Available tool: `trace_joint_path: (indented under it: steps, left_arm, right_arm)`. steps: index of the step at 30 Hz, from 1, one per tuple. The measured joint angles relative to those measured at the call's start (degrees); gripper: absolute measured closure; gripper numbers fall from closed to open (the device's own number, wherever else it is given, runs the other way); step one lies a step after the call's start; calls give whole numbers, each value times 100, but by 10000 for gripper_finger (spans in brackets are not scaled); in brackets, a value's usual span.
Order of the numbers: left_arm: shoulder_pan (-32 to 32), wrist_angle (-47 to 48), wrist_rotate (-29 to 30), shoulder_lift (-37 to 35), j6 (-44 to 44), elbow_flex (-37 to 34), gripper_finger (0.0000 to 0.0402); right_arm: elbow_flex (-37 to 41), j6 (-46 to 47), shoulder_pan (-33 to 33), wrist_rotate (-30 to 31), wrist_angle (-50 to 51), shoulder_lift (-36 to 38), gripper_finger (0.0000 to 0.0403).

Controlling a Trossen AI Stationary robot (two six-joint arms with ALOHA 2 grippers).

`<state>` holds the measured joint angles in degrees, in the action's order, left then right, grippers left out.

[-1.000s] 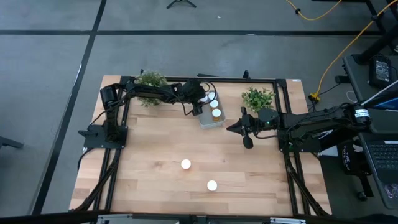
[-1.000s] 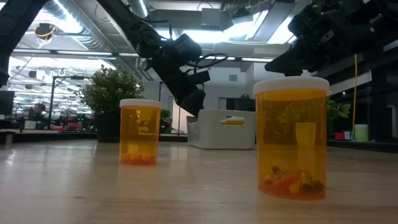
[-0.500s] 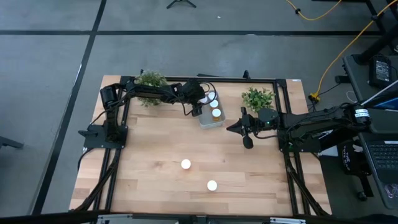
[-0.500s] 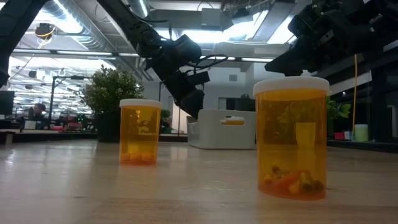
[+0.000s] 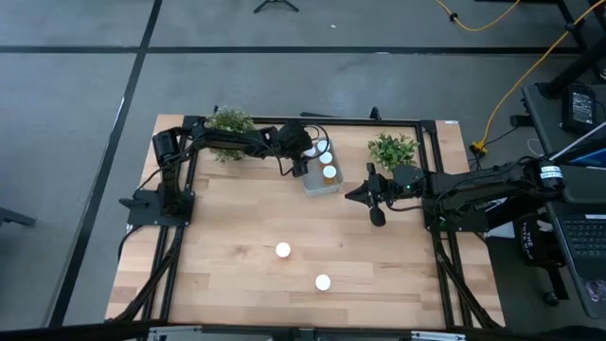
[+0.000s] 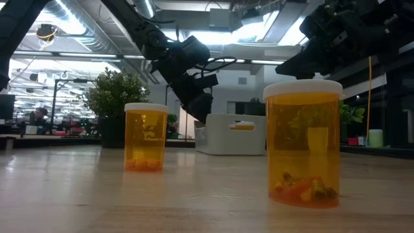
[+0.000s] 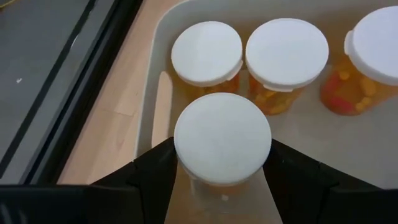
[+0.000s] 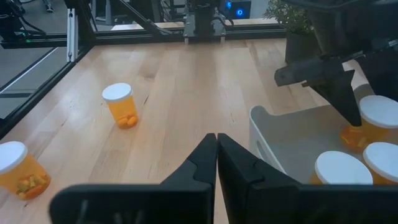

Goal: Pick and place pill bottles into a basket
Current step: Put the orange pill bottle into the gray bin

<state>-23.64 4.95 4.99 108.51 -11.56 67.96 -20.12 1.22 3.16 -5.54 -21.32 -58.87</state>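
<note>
My left gripper (image 5: 301, 163) is over the far-left part of the pale basket (image 5: 323, 186) at the table's far middle, shut on a pill bottle whose white cap (image 7: 222, 138) shows between its fingers. Three more orange pill bottles (image 7: 287, 51) stand upright in the basket. Two others stand on their bases on the bare table, one (image 5: 282, 250) mid-table and one (image 5: 323, 282) nearer the front edge. My right gripper (image 5: 349, 196) hangs shut to the basket's right, above the table, touching nothing. My left gripper pinches the bottle's body just under its white cap (image 7: 186, 190), one finger (image 7: 149, 171) on each side. The fingers slant down from the table's left. The bottle stands upright inside the basket by its wall (image 7: 149, 93); the cap hides its base.
Two potted plants stand at the far edge, one (image 5: 230, 123) behind my left arm, one (image 5: 392, 149) right of the basket. Black frame rails run along the table's sides. Open wood lies around the two loose bottles (image 6: 145, 137) (image 6: 303, 142).
</note>
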Motion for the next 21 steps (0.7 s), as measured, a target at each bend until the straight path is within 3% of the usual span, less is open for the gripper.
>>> trace_joint_path:
  steps: [21]
  left_arm:
    - [72, -7, 7, 0, -314, 1, 178]
  right_arm:
    - [0, 1, -2, 0, -2, -2, 385]
